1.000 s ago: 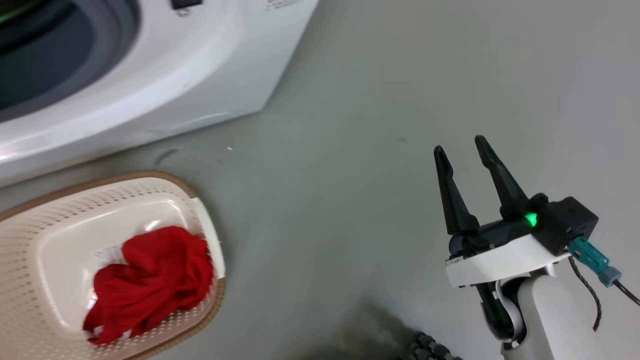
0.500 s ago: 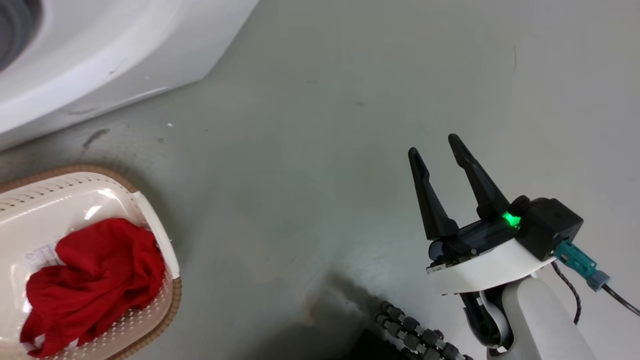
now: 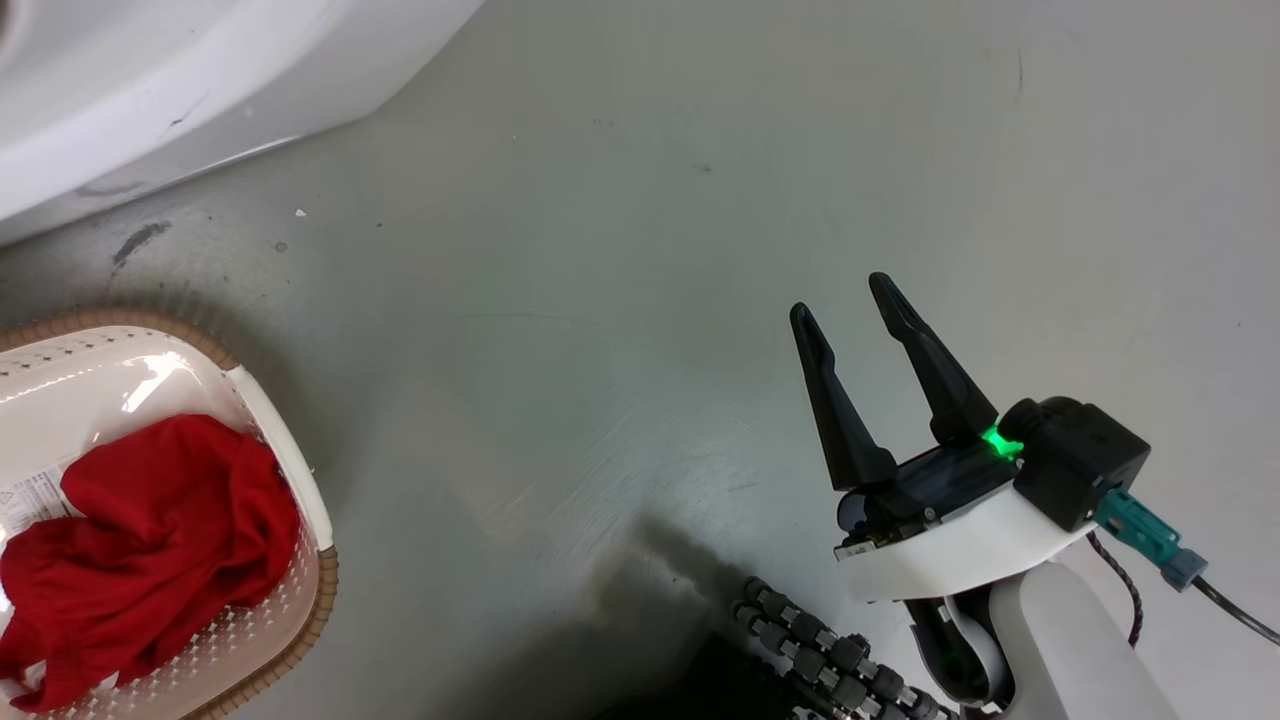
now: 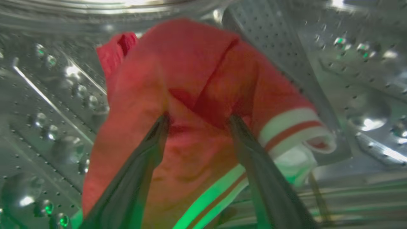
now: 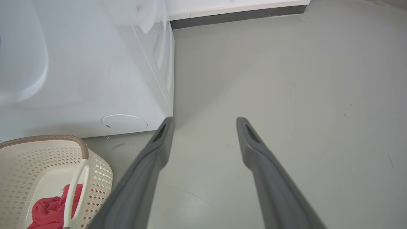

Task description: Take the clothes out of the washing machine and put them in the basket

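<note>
A: L wrist: left gripper [image 4: 198, 119] spread, tips against bright red striped-cuff garment [image 4: 190, 70] in perforated steel drum [image 4: 349, 79].
B: Head: right gripper [image 3: 840, 296] spread above grey floor [image 3: 600, 300]; red cloth [image 3: 150, 540] in cream perforated plastic basket [image 3: 322, 600], label [image 3: 30, 495] unreadable.

Red clothes [image 3: 140, 560] lie in the basket [image 3: 323, 585]; right gripper [image 3: 840, 297] jaws apart.

A smooth grey-green floor [image 3: 600, 300] spreads beneath the right claw [image 3: 840, 297] and on every side of it. To the claw's left, soft light lays a pale streaky sheen [image 3: 620, 450] on the floor, and nearer the robot's base there is a dark shadow [image 3: 620, 620]. Well off to the claw's left are a dark scuff [image 3: 138, 240] and a white speck [image 3: 300, 212]. Far ahead of the fingertips, a dark skirting strip [image 5: 238, 17] runs under a white wall [image 5: 238, 6].
</note>
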### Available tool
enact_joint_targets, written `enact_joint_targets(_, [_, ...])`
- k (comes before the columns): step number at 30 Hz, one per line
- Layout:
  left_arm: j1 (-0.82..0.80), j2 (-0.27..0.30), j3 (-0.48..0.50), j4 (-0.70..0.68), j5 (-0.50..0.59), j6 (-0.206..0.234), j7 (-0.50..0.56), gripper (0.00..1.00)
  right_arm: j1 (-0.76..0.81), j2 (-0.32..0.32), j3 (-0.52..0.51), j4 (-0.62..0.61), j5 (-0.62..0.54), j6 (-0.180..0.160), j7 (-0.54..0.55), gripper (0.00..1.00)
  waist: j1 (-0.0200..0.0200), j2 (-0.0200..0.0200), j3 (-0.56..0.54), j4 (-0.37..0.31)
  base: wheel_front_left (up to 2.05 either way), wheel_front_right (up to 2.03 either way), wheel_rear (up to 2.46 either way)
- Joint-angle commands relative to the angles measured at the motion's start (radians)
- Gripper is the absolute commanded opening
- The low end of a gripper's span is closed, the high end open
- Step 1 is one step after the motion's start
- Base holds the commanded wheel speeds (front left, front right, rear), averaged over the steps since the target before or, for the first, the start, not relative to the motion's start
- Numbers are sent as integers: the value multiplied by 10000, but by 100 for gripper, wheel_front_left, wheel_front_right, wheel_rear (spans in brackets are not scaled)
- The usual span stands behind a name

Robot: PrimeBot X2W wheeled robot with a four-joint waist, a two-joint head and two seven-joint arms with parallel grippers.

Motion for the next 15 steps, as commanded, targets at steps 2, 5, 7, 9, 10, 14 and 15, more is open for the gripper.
enact_joint_targets(2, [-89, 25, -80, 40, -15, 28, 272, 100, 85, 8, 16, -64, 11, -7, -20, 100, -1, 0, 40, 10, 0, 0, 0])
enact_joint_targets(5, [-90, 75, -149, -108, 56, 107, 285, 31, 104, 8, 6, -97, 27, -7, -20, 100, -1, 0, 94, 15, 0, 0, 0])
enact_joint_targets(7, [-22, 98, -158, -158, 27, 153, 223, 0, 122, 8, 15, -101, 60, -7, -20, 100, -1, 0, 98, 8, 0, 0, 0])
enact_joint_targets(9, [43, 104, -124, -172, -55, 216, 164, 0, 138, 8, 45, -90, 78, -7, -20, 100, -1, 0, 92, 2, 0, 0, 0])
enact_joint_targets(10, [74, 120, -123, -179, -66, 254, 131, 0, 132, 8, 65, -88, 97, -7, -20, 100, -1, 0, 93, 1, 0, 0, 0])
enact_joint_targets(14, [191, 163, -58, -326, -80, 514, -419, 0, 9, 8, 111, -56, 108, -7, -20, 100, -1, 0, 65, -23, 0, 0, 0])
enact_joint_targets(15, [210, 179, -27, -365, -102, 590, -629, 0, -30, 8, 118, -43, 118, -7, -20, 100, -1, 0, 51, -30, 0, 0, 0])
